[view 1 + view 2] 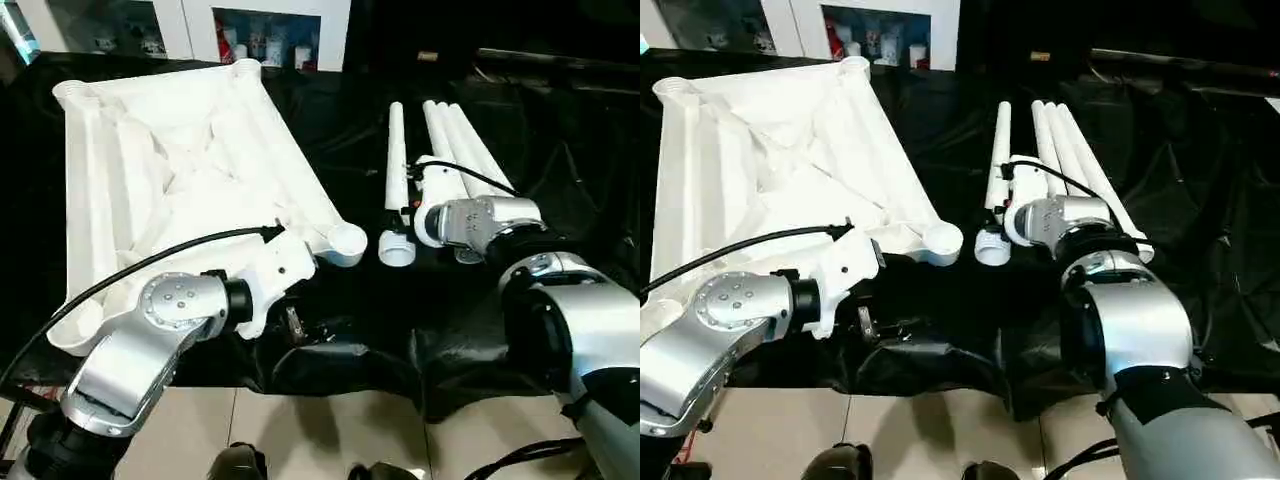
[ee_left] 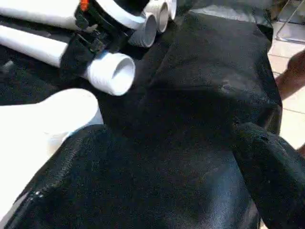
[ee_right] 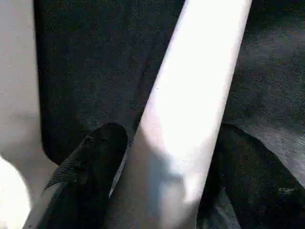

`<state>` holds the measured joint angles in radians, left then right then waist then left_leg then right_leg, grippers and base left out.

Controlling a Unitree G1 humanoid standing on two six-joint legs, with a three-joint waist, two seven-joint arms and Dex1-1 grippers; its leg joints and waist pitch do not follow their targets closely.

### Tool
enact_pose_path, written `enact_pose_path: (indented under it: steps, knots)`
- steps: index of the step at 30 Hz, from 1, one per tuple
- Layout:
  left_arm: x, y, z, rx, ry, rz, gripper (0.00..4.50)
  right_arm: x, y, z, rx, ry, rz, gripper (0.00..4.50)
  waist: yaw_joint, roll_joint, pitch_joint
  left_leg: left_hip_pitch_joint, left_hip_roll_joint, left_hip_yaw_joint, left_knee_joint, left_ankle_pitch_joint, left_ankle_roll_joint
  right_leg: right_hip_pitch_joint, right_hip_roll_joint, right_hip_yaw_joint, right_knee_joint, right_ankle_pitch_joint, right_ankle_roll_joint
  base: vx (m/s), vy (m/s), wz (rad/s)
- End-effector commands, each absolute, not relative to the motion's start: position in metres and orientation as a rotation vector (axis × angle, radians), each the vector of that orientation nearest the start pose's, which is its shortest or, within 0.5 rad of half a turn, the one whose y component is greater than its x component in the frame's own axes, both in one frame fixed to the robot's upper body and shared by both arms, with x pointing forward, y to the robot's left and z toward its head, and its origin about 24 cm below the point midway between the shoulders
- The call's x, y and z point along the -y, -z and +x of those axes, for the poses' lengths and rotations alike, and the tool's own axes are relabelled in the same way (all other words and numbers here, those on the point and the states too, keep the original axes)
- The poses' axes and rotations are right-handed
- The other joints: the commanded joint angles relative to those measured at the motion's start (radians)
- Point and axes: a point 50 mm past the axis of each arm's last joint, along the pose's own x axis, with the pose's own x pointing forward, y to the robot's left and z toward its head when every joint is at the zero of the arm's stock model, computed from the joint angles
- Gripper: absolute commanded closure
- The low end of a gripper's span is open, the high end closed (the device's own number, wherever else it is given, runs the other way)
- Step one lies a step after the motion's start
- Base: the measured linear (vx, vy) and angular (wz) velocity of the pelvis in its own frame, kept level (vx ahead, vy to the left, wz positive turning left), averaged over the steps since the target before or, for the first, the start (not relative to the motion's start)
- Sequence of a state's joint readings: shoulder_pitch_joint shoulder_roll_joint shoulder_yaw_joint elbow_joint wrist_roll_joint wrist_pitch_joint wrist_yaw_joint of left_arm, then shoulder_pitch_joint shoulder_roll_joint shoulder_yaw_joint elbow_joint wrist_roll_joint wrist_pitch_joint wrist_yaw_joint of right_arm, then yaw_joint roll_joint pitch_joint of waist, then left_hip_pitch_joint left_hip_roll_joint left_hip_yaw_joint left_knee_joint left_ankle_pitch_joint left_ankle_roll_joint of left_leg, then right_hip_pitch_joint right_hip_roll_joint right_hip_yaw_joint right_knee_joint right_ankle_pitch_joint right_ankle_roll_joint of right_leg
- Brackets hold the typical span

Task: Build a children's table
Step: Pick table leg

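Note:
The children's table lies in parts on the black cloth. Its white tabletop [image 1: 170,160] is upside down at the left, ribs up, with a round corner socket [image 1: 345,240] nearest the legs. One white leg [image 1: 395,165] lies apart from three others [image 1: 455,140] that are bunched together to its right. My right gripper [image 3: 167,167] is at that single leg's wide near end, with a black finger [image 3: 90,162] closing in on each side of the tube. My left gripper [image 2: 162,181] hangs open over bare cloth just in front of the socket corner, holding nothing.
The black-draped work table's front edge [image 1: 330,370] runs just below my forearms, with tiled floor [image 1: 330,430] beyond it. White cabinets [image 1: 270,30] with small items stand behind the table. Wrinkled cloth [image 1: 1200,170] covers the right side.

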<state>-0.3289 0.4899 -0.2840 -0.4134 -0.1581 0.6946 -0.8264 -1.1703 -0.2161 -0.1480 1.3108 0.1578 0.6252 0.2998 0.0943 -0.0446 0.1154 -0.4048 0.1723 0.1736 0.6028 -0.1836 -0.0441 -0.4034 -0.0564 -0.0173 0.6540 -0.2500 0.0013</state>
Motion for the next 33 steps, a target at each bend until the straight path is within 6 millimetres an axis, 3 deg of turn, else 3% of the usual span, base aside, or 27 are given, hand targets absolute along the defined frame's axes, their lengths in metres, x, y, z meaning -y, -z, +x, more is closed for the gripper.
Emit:
enact_pose_path:
  steps: [1,10,16,21,24,28,33]
  knots:
    - [-0.106,-0.127,0.254,-0.237,1.097,0.428,0.00,0.151,-0.084,0.390,-0.816,-0.232,0.154,1.54,0.001,-0.001,-0.088,0.025,0.046,-0.003,-0.051,0.101,0.075,0.060,-0.070,0.032,-0.039,0.288,-0.321,0.000,0.000,0.00]
    - [-0.107,-0.126,0.258,-0.236,1.052,0.427,0.00,0.159,-0.073,0.384,-0.847,-0.179,0.229,2.32,0.004,-0.002,-0.095,0.024,0.044,-0.003,-0.047,0.086,0.062,0.061,-0.070,0.032,-0.038,0.274,-0.311,0.000,0.000,0.00]
    - [-0.107,-0.127,0.262,-0.239,1.034,0.435,0.00,0.161,-0.075,0.385,-0.831,-0.164,0.285,2.47,0.007,0.000,-0.097,0.025,0.045,-0.004,-0.049,0.044,0.038,0.059,-0.071,0.032,-0.040,0.220,-0.303,0.000,0.000,0.00]
    - [-0.109,-0.133,0.274,-0.189,0.946,0.402,0.00,0.157,-0.087,0.391,-0.779,-0.200,0.351,2.53,0.013,0.005,-0.109,0.025,0.044,-0.006,-0.045,0.045,0.025,0.063,-0.071,0.029,-0.037,0.241,-0.306,0.000,0.000,0.00]
    - [-0.112,-0.137,0.284,-0.159,0.867,0.352,0.00,0.156,-0.093,0.393,-0.757,-0.231,0.362,2.54,0.016,0.005,-0.113,0.024,0.043,-0.005,-0.042,0.053,0.032,0.064,-0.071,0.030,-0.036,0.266,-0.312,0.000,0.000,0.00]
    - [-0.113,-0.146,0.305,-0.092,0.703,0.248,0.00,0.154,-0.111,0.401,-0.597,-0.333,0.445,2.55,0.026,0.006,-0.120,0.022,0.045,-0.006,-0.038,0.048,0.043,0.067,-0.074,0.029,-0.035,0.287,-0.316,0.000,0.000,0.00]
    - [-0.105,-0.154,0.319,-0.052,0.635,0.084,0.00,0.160,-0.117,0.400,-0.465,-0.462,0.521,2.55,0.035,0.001,-0.121,0.019,0.043,-0.005,-0.031,0.074,0.079,0.068,-0.072,0.028,-0.031,0.327,-0.332,0.000,0.000,0.00]
